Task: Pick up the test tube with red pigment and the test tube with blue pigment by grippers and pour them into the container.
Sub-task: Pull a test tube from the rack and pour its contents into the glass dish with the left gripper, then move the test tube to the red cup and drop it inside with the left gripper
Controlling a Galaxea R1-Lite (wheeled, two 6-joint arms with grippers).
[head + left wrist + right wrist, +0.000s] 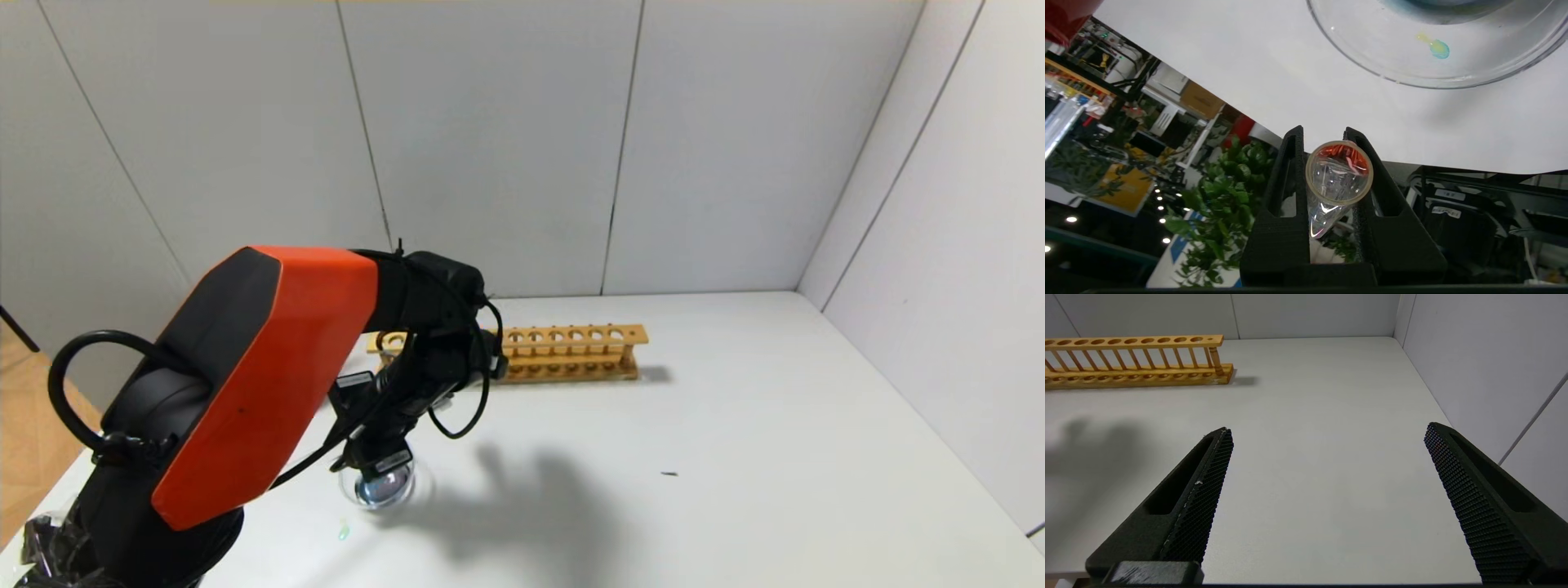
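Observation:
My left gripper (380, 462) (1323, 134) is shut on the test tube with red pigment (1339, 173). I see the tube mouth-on, with orange-red liquid showing inside its rim. In the head view the gripper hangs right over the container (377, 488), a shallow clear glass dish on the table's near left. In the left wrist view the container (1372, 53) lies just beyond the tube's mouth and holds bluish liquid, and a teal-yellow drop on the table shows through its glass. The test tube with blue pigment is out of view. My right gripper (1327, 433) is open and empty above bare table.
A wooden tube rack (571, 351) (1135, 359) stands at the back, its visible holes empty. A dark red cup (1063, 16) is near the table's edge (1241, 114). A small greenish drop (343, 532) lies on the table near the dish. White walls enclose the back and right.

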